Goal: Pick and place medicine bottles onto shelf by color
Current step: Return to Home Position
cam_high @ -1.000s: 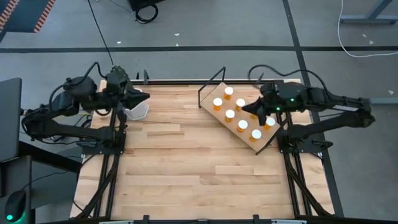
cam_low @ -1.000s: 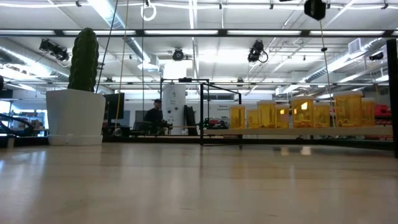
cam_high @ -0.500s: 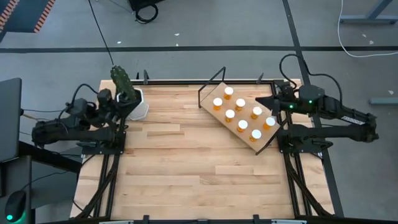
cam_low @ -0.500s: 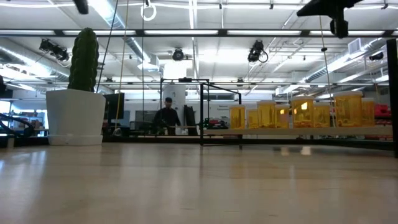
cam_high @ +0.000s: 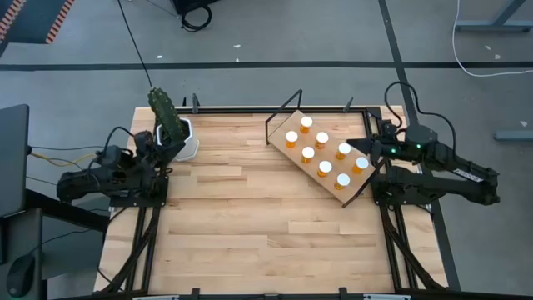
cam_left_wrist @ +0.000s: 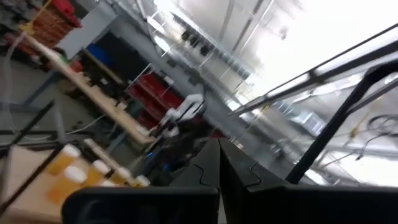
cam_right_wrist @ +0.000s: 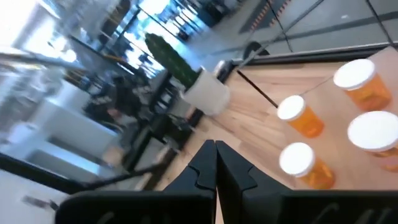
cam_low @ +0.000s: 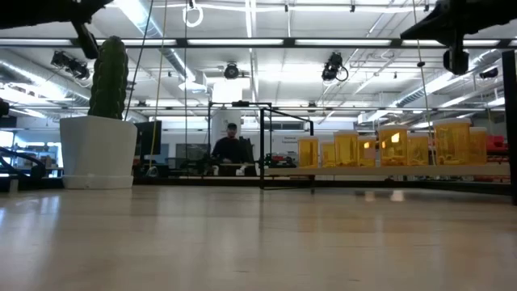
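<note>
Several small amber medicine bottles [cam_high: 321, 139] with white caps stand upright on the tilted light-wood shelf [cam_high: 331, 161] on its black wire frame, at the table's far right. The low view shows the bottles [cam_low: 393, 146] in a row on the shelf [cam_low: 380, 170]. My left gripper [cam_high: 170, 144] is shut and hangs at the table's left edge beside the plant pot. My right gripper [cam_high: 351, 144] is shut, just off the shelf's right end. In the wrist views both the left gripper [cam_left_wrist: 219, 152] and the right gripper [cam_right_wrist: 216, 152] show their fingers closed together, and the right wrist view looks at nearby bottles [cam_right_wrist: 300, 116].
A cactus in a white pot [cam_high: 176, 133] stands at the table's far left corner, close to my left gripper. The wide slatted tabletop [cam_high: 250, 225] lies bare in the middle and near side. A person [cam_low: 232, 147] sits in the room far behind the table.
Both arms have drawn back. My left gripper has moved from over the plant pot toward the table's left edge and lower. My right gripper has pulled away from above the shelf's right end toward the table's right edge. The bottles have stayed in place.
</note>
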You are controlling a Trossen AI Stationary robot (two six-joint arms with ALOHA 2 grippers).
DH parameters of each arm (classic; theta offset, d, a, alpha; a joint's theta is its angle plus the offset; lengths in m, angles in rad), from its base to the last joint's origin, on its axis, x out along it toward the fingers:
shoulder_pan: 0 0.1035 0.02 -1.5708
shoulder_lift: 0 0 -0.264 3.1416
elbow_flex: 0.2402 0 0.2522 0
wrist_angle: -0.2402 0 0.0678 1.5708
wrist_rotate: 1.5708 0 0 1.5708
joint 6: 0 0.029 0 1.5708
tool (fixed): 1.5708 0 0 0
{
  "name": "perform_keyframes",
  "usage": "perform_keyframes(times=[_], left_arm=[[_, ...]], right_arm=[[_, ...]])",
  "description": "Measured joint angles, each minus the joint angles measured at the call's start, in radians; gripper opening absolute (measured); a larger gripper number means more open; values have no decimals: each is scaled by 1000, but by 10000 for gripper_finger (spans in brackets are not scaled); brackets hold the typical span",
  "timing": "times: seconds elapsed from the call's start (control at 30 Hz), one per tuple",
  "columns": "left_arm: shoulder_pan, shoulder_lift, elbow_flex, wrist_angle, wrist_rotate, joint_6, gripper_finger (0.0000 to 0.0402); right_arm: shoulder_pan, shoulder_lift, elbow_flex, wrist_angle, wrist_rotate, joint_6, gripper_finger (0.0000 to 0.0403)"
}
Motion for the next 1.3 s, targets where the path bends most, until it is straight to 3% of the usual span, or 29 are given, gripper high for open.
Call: perform_keyframes(times=[0.23, 0.5, 0.57, 0.83, 0.97, 1.3], left_arm=[[-27, 4, -151, 230, -41, -27, 0], [-55, 7, -224, 242, -131, -85, 0], [-55, 6, -224, 230, -129, -86, 0], [-56, 7, -223, 195, -102, -86, 31], [-56, 7, -223, 195, -100, -86, 41], [-56, 7, -223, 195, -101, -86, 30]], right_arm=[[0, -171, -94, 54, 17, 45, 4], [0, -289, -191, 72, 9, 29, 4], [0, -288, -237, 136, -19, 18, 4], [0, -289, -474, 672, -142, 32, 3], [0, -289, -546, 836, -151, 4, 3], [0, -289, -576, 914, -203, -271, 3]])
